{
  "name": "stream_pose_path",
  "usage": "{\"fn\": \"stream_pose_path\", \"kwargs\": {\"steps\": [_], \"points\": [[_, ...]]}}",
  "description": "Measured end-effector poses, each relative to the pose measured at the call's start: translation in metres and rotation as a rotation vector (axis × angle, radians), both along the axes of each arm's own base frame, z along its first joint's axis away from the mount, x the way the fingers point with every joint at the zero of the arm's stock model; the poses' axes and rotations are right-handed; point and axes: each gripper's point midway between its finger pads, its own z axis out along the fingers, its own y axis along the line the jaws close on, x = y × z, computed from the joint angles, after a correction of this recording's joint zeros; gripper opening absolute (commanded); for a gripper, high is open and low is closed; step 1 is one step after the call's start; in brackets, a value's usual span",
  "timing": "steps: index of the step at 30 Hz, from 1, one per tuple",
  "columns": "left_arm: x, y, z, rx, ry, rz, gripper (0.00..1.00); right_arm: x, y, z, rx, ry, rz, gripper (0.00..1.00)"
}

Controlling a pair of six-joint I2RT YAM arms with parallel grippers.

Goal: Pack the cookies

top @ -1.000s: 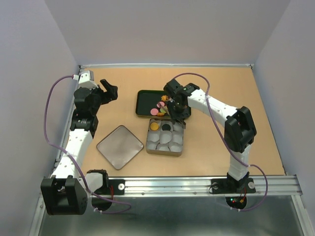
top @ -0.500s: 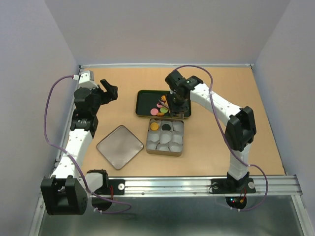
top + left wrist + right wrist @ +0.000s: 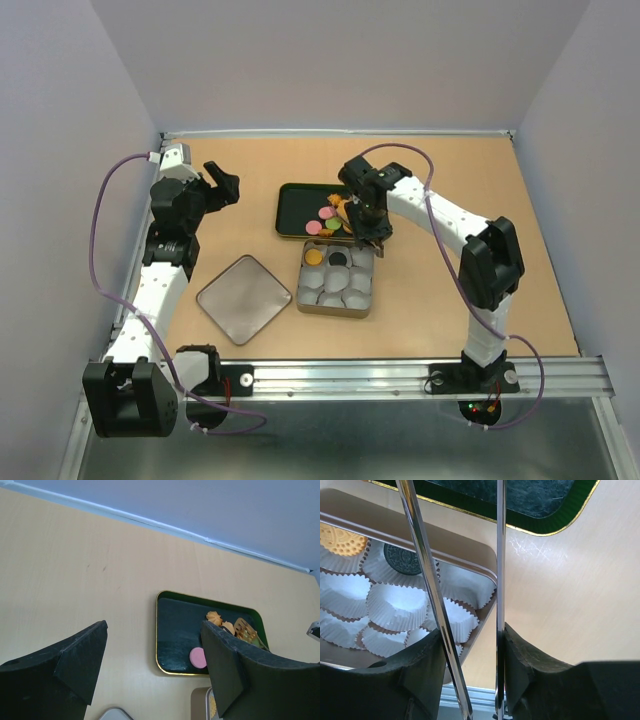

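The cookies (image 3: 328,218) lie in a heap at the right end of a dark green tray (image 3: 290,210); they are pink, orange and green. An orange cookie (image 3: 314,256) and a black one (image 3: 338,258) sit in paper cups in the tan tin (image 3: 300,290). My right gripper (image 3: 367,228) hangs over the tray's near right corner, part open on metal tongs (image 3: 422,560) whose blades run between its fingers (image 3: 520,650). The tong tips are out of the wrist view. My left gripper (image 3: 225,185) stands open and empty, left of the tray.
The tin's grey lid (image 3: 244,298) lies flat to its left. White paper cups (image 3: 395,605) fill the tin. In the left wrist view a pink cookie (image 3: 198,657) lies near the tray's (image 3: 172,625) front rim. Walls close in the table on three sides.
My right gripper with the tongs swung from the tin's far edge up over the tray, then came back toward the tin's far right corner. The left arm has not moved.
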Motion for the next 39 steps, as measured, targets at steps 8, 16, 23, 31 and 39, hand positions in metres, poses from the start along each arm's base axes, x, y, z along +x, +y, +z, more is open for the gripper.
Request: {"fn": "stream_pose_path", "kwargs": {"steps": [8, 16, 23, 31, 39], "points": [[0.000, 0.000, 0.000, 0.000, 0.000, 0.000, 0.86, -0.003, 0.002, 0.022, 0.050, -0.034, -0.006, 0.47], [0.000, 0.000, 0.000, 0.000, 0.000, 0.000, 0.86, -0.025, 0.000, 0.021, 0.095, 0.016, -0.008, 0.46], [0.000, 0.000, 0.000, 0.000, 0.000, 0.000, 0.86, -0.029, -0.002, 0.015, 0.086, 0.035, -0.012, 0.46], [0.000, 0.000, 0.000, 0.000, 0.000, 0.000, 0.86, -0.020, -0.002, 0.007, 0.053, 0.028, -0.019, 0.46], [0.000, 0.000, 0.000, 0.000, 0.000, 0.000, 0.86, -0.007, 0.006, 0.003, 0.047, 0.019, -0.021, 0.44]]}}
